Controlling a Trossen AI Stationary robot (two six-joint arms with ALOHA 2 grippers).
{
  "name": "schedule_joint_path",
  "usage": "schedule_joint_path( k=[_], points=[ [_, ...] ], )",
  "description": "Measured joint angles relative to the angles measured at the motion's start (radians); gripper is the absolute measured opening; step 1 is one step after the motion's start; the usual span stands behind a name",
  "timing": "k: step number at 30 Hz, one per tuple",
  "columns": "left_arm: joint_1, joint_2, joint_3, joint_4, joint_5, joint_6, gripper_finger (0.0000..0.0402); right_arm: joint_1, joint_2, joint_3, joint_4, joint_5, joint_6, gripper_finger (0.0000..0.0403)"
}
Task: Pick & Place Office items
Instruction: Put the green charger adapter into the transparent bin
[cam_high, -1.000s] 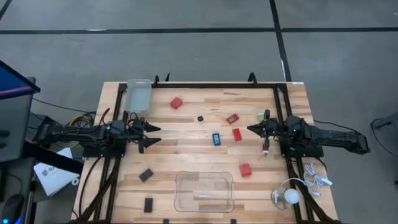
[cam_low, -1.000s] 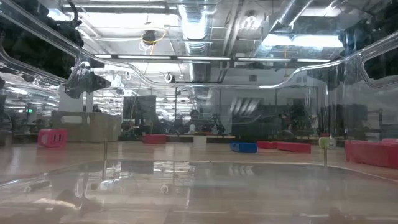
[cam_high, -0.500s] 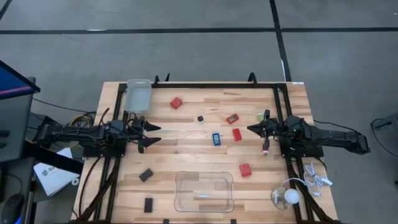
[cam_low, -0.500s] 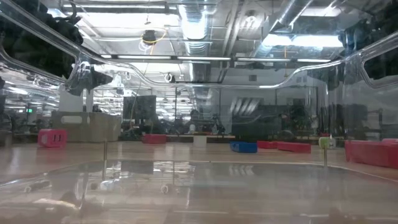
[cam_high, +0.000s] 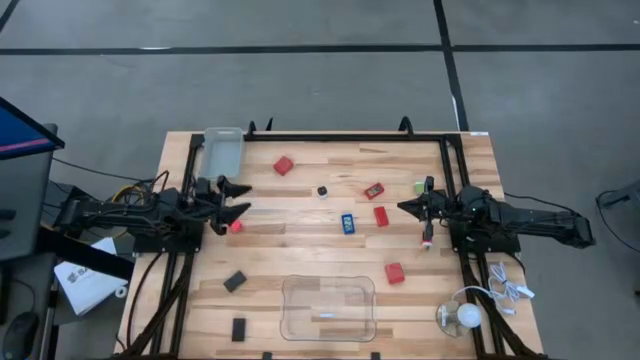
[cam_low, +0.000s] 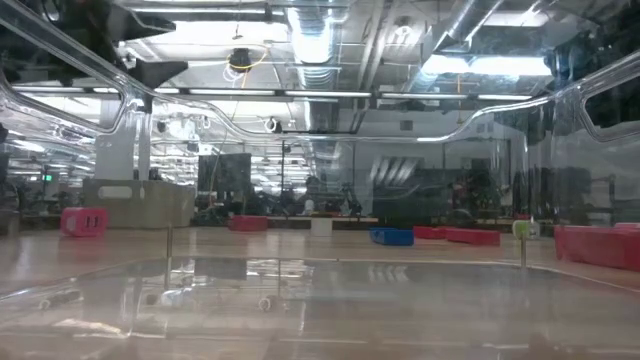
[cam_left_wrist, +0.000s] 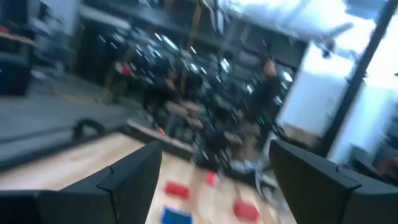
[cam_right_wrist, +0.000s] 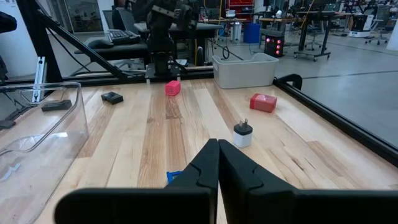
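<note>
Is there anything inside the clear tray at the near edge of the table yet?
From above, the clear tray holds none of the office items; only a pale glint shows on its floor, likely a reflection. The red block lies just outside its corner. The low view looks through its walls and shows nothing inside.

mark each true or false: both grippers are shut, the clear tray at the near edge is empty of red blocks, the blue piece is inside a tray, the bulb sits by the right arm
1. Both grippers are shut: false. The right gripper is shut, but the left gripper is open.
2. The clear tray holds no red blocks: true.
3. The blue piece is inside a tray: false. It lies on the bare table.
4. The bulb sits by the right arm: true.
</note>
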Motion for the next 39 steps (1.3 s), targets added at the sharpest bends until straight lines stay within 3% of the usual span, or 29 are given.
schedule_joint_path(
  k=[3, 8, 14, 17, 22, 27, 34, 39],
  points=[
    [0.000, 0.003, 0.000, 0.068, -0.021, -0.044, 0.0296, 0.000, 0.000, 0.000, 0.000, 0.000, 0.000, 0.0000],
    [0.000, 0.008, 0.000, 0.149, 0.071, -0.054, 0.0296, 0.000, 0.000, 0.000, 0.000, 0.000, 0.000, 0.0000],
    [0.000, 0.009, 0.000, 0.184, 0.062, -0.047, 0.0296, -0.007, 0.000, 0.000, 0.017, 0.019, 0.014, 0.0000],
    [0.000, 0.018, 0.000, 0.189, 0.117, -0.054, 0.0296, -0.006, -0.001, 0.000, 0.084, 0.022, 0.247, 0.0000],
    [0.000, 0.043, 0.000, 0.189, 0.179, -0.109, 0.0296, -0.019, -0.001, 0.001, 0.294, 0.057, 0.235, 0.0000],
    [-0.010, 0.112, 0.000, 0.202, 0.299, -0.063, 0.0296, -0.027, -0.003, 0.037, 0.431, 0.045, 0.258, 0.0000],
    [-0.018, 0.255, 0.000, 0.370, 0.169, -0.059, 0.0296, -0.027, -0.010, 0.045, 0.504, 0.112, 0.252, 0.0000],
    [-0.018, 0.352, 0.000, 0.458, 0.136, -0.064, 0.0296, -0.014, -0.007, 0.046, 0.500, 0.073, 0.390, 0.0000]
  ],
)
